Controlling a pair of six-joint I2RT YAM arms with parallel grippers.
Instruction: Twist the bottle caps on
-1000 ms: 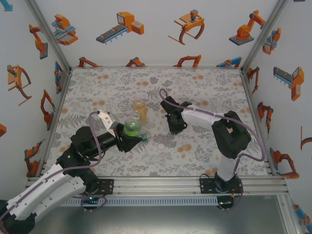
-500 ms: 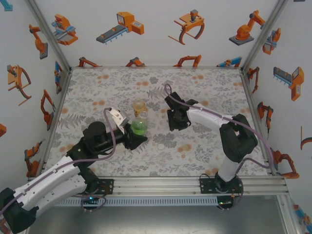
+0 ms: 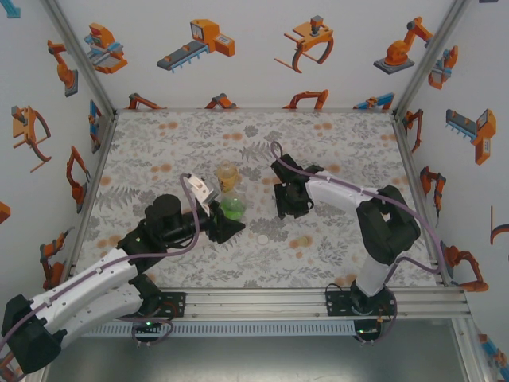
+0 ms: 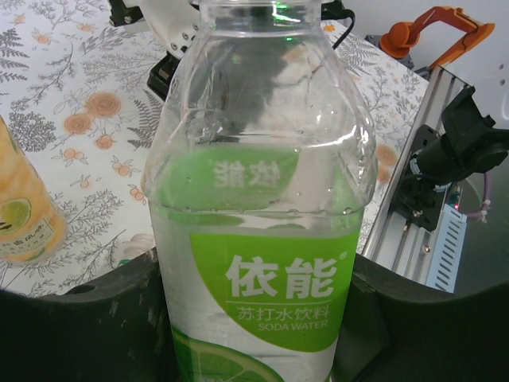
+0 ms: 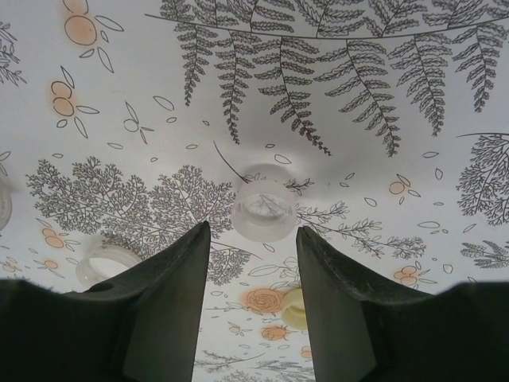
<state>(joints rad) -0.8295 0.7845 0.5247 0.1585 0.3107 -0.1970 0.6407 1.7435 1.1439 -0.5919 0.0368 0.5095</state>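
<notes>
L hand (image 3: 229,222): clamped on soda bottle (image 4: 262,278), carried toward centre. R hand (image 5: 253,239): fingers just parted over white cap (image 5: 262,211) on worktop (image 5: 398,199). Cap pickup prob. next.

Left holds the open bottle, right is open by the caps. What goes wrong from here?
The clear cap lies on the table beyond the open right gripper, ungripped: closing now may miss or nudge it. The bottle in the left gripper is uncapped but looks empty: tilting is unlikely to spill.
</notes>
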